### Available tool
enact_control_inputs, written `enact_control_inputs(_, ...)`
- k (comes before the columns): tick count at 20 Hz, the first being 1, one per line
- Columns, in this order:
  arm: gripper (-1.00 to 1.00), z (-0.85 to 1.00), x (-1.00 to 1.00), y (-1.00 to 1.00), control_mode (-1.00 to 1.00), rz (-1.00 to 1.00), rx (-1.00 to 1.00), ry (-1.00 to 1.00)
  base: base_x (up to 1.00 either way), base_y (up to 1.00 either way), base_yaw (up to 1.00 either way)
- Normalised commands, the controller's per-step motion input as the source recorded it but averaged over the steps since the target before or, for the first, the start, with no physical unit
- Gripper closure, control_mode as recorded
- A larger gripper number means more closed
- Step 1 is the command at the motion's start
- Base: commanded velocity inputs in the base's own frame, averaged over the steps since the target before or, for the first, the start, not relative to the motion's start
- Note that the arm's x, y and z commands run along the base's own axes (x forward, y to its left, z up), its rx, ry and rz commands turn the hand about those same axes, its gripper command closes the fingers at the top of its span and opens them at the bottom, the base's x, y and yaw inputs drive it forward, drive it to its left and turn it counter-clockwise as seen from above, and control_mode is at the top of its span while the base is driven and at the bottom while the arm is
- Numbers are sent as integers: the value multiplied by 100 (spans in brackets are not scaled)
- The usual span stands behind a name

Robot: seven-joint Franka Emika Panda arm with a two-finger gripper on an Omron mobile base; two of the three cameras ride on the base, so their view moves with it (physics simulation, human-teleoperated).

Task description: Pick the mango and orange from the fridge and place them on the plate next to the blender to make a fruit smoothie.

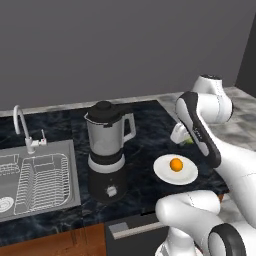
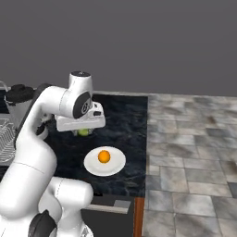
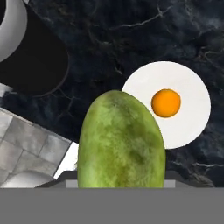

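Note:
My gripper (image 2: 83, 131) is shut on the green mango (image 3: 121, 140) and holds it in the air over the dark counter, just behind the plate. The white plate (image 1: 165, 174) lies on the counter to the right of the blender (image 1: 107, 145), with the orange (image 1: 176, 164) resting near its middle. In the hand view the mango covers the fingertips, and the plate (image 3: 190, 118) with the orange (image 3: 166, 103) lies beyond it, slightly to one side. A small part of the mango (image 2: 84, 133) peeks out under the hand. The fridge is out of view.
A steel sink (image 1: 70, 190) with a wire rack and a faucet (image 1: 22, 127) sits left of the blender. The dark counter (image 2: 132, 120) ends at a grey tiled surface (image 2: 194, 139) on the right. A grey wall runs behind.

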Motion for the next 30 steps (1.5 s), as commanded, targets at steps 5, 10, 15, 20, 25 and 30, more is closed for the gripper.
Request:
enact_control_inputs(5, 100, -90, 36, -16, -100, 33, -10, 4, 0, 0, 0)
enact_control_inputs(10, 100, -44, 25, 0, -100, 20, -1, 2, 0, 0, 0)
enact_control_inputs(15, 100, -48, 3, 1, -100, 12, 0, 0, 0, 0, 0)
enact_control_inputs(20, 100, -46, 9, 0, -100, 11, 0, 0, 0, 0, 0)
enact_control_inputs(25, 100, -28, 22, 0, -100, 4, 0, 0, 0, 0, 0)
enact_control_inputs(30, 100, -24, 23, 0, -100, 1, 0, 0, 0, 0, 0)
